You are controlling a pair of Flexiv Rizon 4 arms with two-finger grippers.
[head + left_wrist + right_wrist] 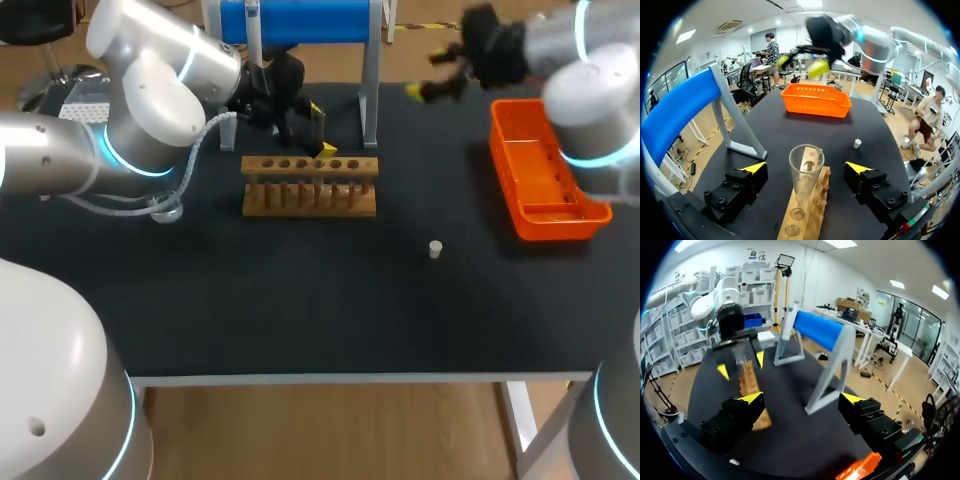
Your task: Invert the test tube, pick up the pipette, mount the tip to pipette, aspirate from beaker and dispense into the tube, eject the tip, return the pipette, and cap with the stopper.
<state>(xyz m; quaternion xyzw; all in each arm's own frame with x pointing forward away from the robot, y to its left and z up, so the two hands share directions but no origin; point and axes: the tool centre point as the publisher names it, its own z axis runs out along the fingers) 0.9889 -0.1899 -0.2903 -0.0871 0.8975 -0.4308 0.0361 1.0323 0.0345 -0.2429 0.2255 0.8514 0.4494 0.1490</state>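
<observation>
Because the left tool [806, 167] hangs low over the wooden rack [816, 202] with its fingers spread wide, one to each side of the rack and touching nothing, we read the coming move as turning on what stands between them. That is the test tube [805, 175]. It sits in a hole of the rack with its long axis upright and its rim at the end away from the wood, facing up toward our wrist. Empty holes show in the rack on the wrist side of it. The line between our fingertips runs across the rack and across the tube's axis, so we judge that a plain closing would meet the glass from two sides, with little turning needed first. The glass looks smooth and thin, so it is likely to slip or tilt if the pinch lands off centre.

Our left arm is plainly the nearer one. The right tool [801, 399] is also spread and carries nothing. It is held high and well apart from the rack, on the side of the orange basket [503, 150]. The stopper [435, 249] rests alone on the surface [300, 290] between rack and basket, well clear of the rack. We cannot make out the pipette.
</observation>
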